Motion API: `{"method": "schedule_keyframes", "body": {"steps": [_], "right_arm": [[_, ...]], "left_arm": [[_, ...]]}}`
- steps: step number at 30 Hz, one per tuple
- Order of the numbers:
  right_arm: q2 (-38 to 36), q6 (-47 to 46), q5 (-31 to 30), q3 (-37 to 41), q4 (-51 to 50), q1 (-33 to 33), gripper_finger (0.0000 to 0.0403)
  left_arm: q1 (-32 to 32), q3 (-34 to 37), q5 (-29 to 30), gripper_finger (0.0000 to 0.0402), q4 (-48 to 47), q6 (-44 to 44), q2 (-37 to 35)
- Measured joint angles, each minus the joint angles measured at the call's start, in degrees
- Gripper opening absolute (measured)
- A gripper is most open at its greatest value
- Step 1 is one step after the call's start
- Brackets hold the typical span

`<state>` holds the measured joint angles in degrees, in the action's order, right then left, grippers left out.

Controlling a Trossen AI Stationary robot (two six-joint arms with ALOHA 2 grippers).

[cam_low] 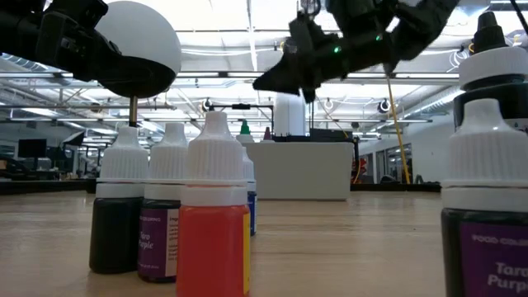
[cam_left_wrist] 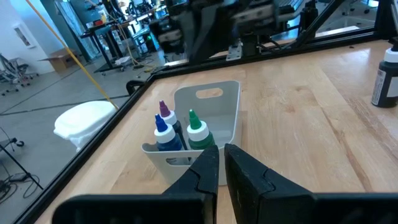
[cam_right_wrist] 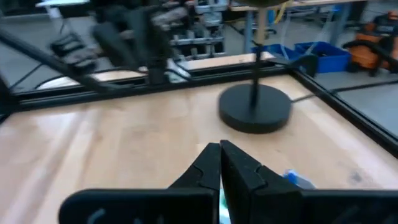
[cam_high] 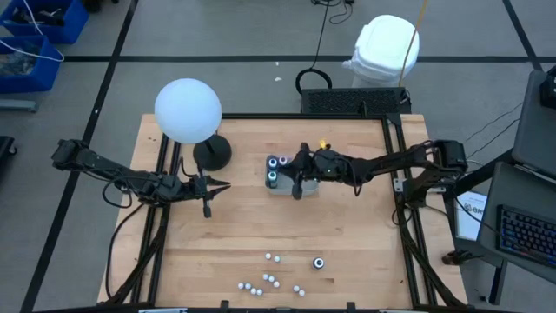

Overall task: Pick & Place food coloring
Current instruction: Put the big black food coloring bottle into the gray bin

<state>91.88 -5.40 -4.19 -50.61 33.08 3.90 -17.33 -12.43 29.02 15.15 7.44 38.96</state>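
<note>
While my right gripper (cam_high: 298,193) hangs over the grey tray (cam_high: 280,186) at mid-table, its fingers are pinched together on nothing that I can see. The left wrist view shows three bottles standing in the tray's far-left end: a blue-topped one (cam_left_wrist: 165,134), a green-topped one (cam_left_wrist: 197,130) and a purple-topped one (cam_left_wrist: 164,113) behind them. The rest of the food coloring is well apart from it, along the near edge: a scatter of white-capped vials (cam_high: 270,281) and one darker bottle (cam_high: 319,263) to their right. In the low view these crowd the lens, an orange bottle (cam_low: 214,219) foremost. My left gripper (cam_high: 208,189) waits left of the tray, beside the lamp base (cam_high: 212,154), its fingers nearly together and holding nothing.

What worries me is the cluster. The vials stand close together, so I judge that coming down on one could knock its neighbours over, and they may roll toward the table edge. The bottles already in the tray look top-heavy too; a careless sweep of the right arm across them could tip one out.
</note>
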Motion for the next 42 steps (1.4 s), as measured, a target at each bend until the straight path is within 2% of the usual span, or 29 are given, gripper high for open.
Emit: {"method": "schedule_keyframes", "body": {"steps": [9, 42], "right_arm": [[-3.6, 1.2, 0.0, -2.7, -3.6, -7.3, 0.0001], [-3.7, 1.4, -0.3, -2.7, -3.8, -28.0, 0.0]], "left_arm": [[0.0, 0.0, 0.0, 0.0035, -0.4, -0.2, 0.0], [0.0, 0.0, -0.2, 0.0035, -0.4, -0.9, 0.0]]}}
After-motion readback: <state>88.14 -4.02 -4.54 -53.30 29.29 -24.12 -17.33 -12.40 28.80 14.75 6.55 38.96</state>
